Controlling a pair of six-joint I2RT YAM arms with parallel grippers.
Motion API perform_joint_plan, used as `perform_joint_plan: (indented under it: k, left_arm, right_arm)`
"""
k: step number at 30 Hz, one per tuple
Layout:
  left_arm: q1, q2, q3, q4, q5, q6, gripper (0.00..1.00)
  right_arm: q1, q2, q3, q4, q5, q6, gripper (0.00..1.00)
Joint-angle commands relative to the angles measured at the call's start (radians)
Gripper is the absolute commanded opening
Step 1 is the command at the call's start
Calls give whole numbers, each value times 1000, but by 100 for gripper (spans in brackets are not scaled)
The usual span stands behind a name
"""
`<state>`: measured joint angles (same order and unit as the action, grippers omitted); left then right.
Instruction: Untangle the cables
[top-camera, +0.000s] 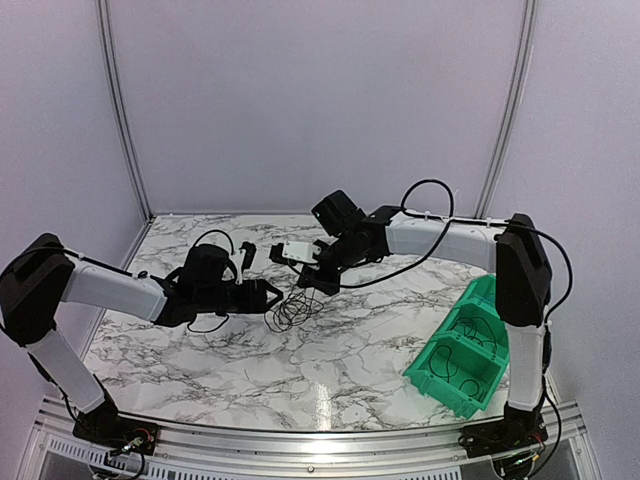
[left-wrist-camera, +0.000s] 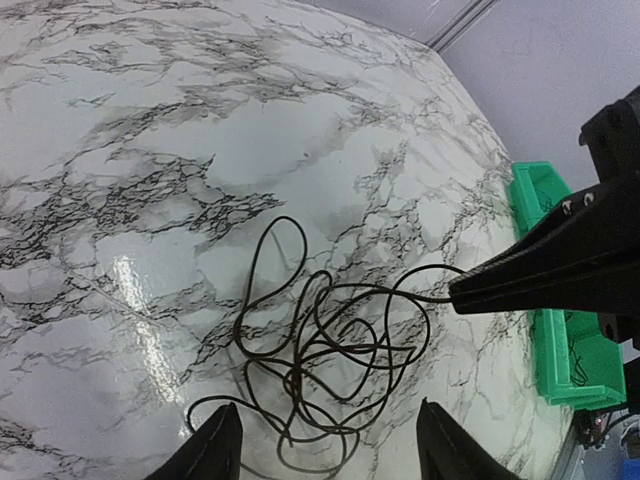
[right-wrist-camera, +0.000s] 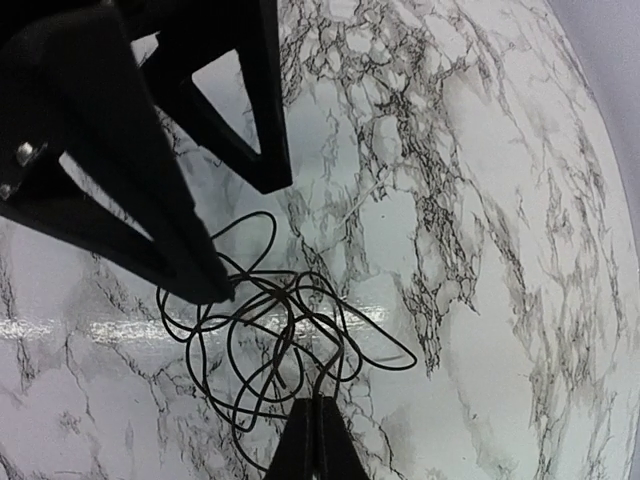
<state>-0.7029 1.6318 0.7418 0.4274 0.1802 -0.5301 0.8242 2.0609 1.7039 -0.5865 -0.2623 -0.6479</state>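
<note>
Step in hand: drawing one strand out of the small loopy tangle of thin black cables (left-wrist-camera: 320, 365). The tangle hangs from the right gripper above the white marble-patterned bench (left-wrist-camera: 150, 150) between the two arms, well apart from the green plastic bin (top-camera: 445, 380) at the right. Right gripper (right-wrist-camera: 313, 410): jaws fully closed with the tips at the tangle's edge. A strand runs straight into them in both wrist views, so I judge one wire pinched. Left gripper (left-wrist-camera: 328, 410): jaws roughly halfway apart, straddling the opposite side of the tangle, holding nothing. In the right wrist view one left finger (right-wrist-camera: 130, 170) appears to touch an outer loop. To do this well: close the left jaws on the bulk of the loops as an anchor, then draw the right up and away slowly, watching whether the loop slides free or tightens. If the whole bundle rises together, stop and re-grip a different strand
</note>
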Motion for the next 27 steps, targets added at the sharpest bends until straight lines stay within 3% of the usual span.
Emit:
perform_joint_plan:
  k: [1, 9, 15, 21, 27]
  left_arm:
    - [-15, -32, -34, 182, 30, -49, 63]
    - [-13, 112, 68, 258, -68, -142, 56]
    - [-8, 274, 168, 264, -195, -218, 46]
    - [17, 328, 163, 264, -259, -265, 40]
    - [43, 327, 128, 263, -279, -273, 36]
  right_arm:
    - [-11, -17, 89, -11, -36, 110, 0]
    - [-18, -57, 140, -48, -169, 168, 0]
    - [-55, -155, 181, -62, -426, 197, 0]
    - [-157, -258, 277, -50, -662, 240, 0]
    - [-209, -283, 425, -98, -761, 246, 0]
